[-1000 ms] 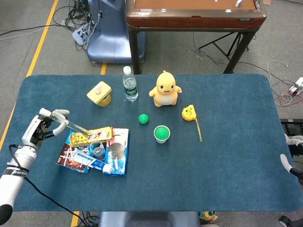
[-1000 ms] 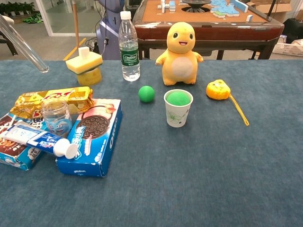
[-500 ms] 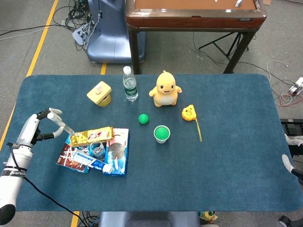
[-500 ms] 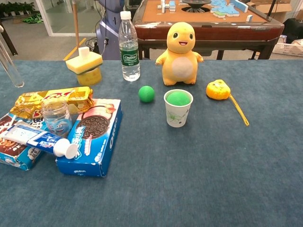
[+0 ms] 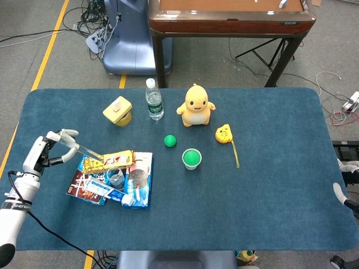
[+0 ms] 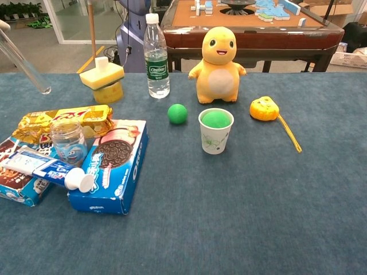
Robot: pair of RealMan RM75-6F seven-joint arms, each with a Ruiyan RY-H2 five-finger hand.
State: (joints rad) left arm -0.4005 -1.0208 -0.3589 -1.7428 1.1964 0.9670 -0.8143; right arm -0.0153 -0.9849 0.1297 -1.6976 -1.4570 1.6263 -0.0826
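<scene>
Fingers of the left hand (image 5: 49,147) are pinched round a clear glass tube (image 5: 88,150) near the table's (image 5: 269,202) left edge. The tube slants from the hand out toward the snack pile, its far end over the gold packet (image 5: 109,161); whether it touches the packet I cannot tell. In the chest view only the tube (image 6: 24,59) shows, held up off the cloth at the far left.

Just right of the hand, by the left front of the table, lies the pile: the gold packet at the back, a small clear jar (image 6: 68,141) on top of the boxes, a toothpaste tube (image 6: 46,168) lying across a dark box (image 5: 81,188), and an Oreo box (image 6: 112,166) on the right side.

Further back sits a yellow block toy (image 5: 118,110), then a water bottle (image 5: 154,100) standing upright, then a yellow plush (image 5: 196,105), all toward the rear edge. Before them a green ball (image 5: 170,140) rests on the cloth, and near it a paper cup (image 5: 192,159) stands with another green ball inside. Right of the plush lies a yellow toy with its cord run out toward the front.

At the right edge, the right hand (image 5: 346,185) barely shows; how its fingers lie I cannot tell.
</scene>
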